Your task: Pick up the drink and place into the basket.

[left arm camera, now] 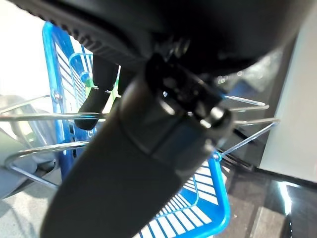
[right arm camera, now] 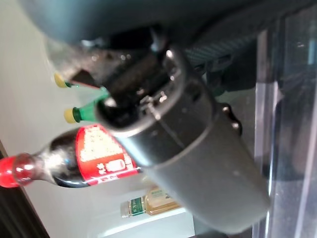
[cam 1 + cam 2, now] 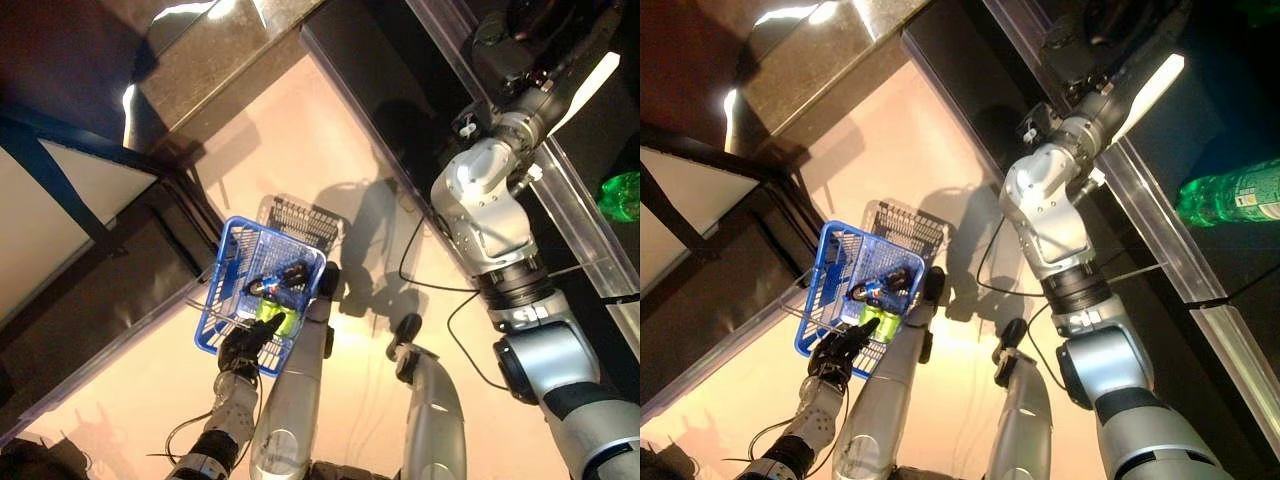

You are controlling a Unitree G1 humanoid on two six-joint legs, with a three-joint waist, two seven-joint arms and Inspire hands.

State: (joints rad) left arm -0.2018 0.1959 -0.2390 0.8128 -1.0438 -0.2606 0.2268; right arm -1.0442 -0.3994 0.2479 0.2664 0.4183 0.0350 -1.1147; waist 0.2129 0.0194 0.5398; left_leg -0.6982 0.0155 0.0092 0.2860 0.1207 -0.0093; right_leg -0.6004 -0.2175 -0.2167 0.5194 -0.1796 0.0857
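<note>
A blue plastic shopping basket with wire handles is seen low at the robot's left side, above a pale floor. The left hand is placed at the basket's near rim, and its dark fingers are curled around the thin wire handle in the left wrist view. Inside the basket, a dark bottle with a blue label and a pale green bottle are lying side by side, touching.

The right arm is stretched up toward a dark shelf with a clear front rail, on which a green plastic bottle is standing. In the right wrist view, the right hand is held just before a dark cola bottle with a red cap and red label; whether the fingers are closed on it cannot be told (the hand's bulk hides them). Two green bottles with yellow caps and a small amber bottle are seen nearby.
</note>
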